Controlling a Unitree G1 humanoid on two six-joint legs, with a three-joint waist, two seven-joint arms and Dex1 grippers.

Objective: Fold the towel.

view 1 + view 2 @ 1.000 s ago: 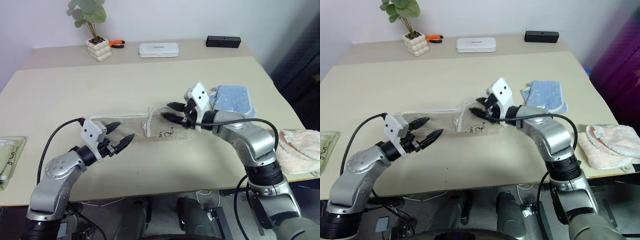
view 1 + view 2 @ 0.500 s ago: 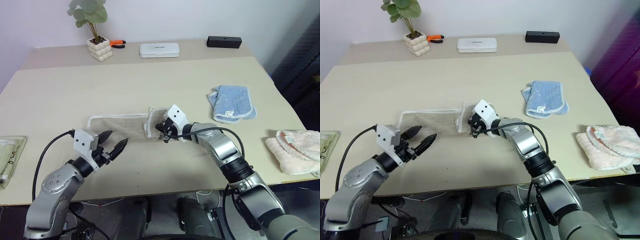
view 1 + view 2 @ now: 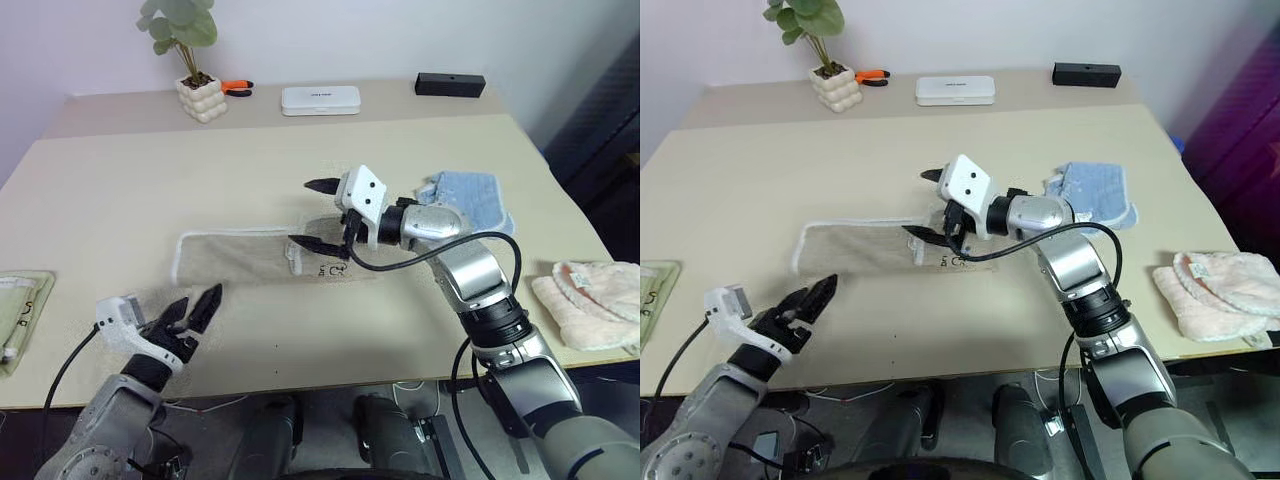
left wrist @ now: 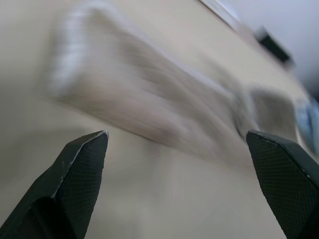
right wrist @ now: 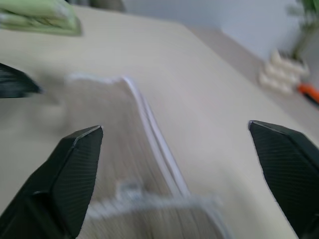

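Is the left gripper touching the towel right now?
Apart. In the left eye view the left gripper, fingers open, sits nearer the table's front edge than the towel, with a strip of bare table between them.

I'm looking at two silver-grey metal arms with rounded, glossy shells and black rings at the joints. Each wrist carries a small white block; on the right one I see two dark dots on its face. A black cable loops loose along each forearm. The left tool [image 3: 190, 310] and right tool [image 3: 318, 214] each end in two black, pointed fingers [image 4: 79, 172] with a fine cross-hatched grip texture.
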